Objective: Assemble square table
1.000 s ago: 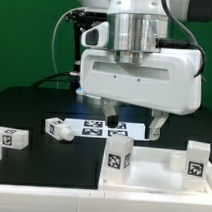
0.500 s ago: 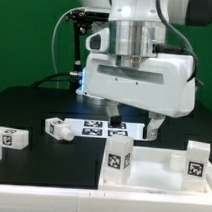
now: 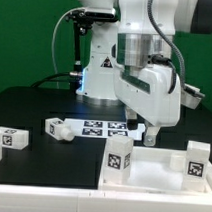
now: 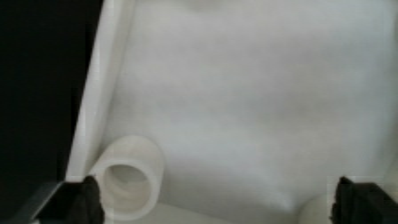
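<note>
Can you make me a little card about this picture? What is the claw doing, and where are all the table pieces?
claw: the claw is open, holds nothing, and hovers over the tabletop
tabletop: the tabletop is a white tray at the exterior view's lower right
upright legs: two, standing on the tabletop
loose legs: two, on the black table at the exterior view's left
marker board: the marker board lies flat behind the tabletop

White tray-like tabletop point(image 3: 156, 174) carries two upright legs point(image 3: 119, 158), two loose legs point(image 3: 12, 138) lying near it.
</note>
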`<action>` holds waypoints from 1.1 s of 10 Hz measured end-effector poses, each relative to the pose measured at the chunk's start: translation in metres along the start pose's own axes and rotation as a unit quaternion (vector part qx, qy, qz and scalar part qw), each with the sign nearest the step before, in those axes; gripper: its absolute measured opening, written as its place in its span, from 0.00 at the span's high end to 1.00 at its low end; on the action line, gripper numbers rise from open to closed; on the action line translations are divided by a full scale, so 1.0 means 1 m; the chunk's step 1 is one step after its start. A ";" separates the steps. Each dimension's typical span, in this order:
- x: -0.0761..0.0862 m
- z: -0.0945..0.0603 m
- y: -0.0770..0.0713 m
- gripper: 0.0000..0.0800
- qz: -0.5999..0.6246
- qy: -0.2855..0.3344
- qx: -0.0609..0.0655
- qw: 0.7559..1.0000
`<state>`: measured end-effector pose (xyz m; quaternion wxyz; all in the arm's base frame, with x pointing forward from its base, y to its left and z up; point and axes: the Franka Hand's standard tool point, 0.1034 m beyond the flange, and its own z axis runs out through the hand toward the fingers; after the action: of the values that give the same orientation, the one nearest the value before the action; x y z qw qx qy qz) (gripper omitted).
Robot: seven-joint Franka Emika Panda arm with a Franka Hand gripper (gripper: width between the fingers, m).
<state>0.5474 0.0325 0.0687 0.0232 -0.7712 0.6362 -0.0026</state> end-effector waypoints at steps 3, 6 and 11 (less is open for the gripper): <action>-0.017 0.012 0.029 0.19 0.165 -0.011 -0.019 0.986; -0.034 0.022 0.047 0.19 0.232 -0.009 -0.036 0.972; -0.034 0.044 0.048 0.19 0.221 0.004 -0.009 0.975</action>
<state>0.4950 0.0582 0.0237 0.0132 -0.6120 0.7907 0.0052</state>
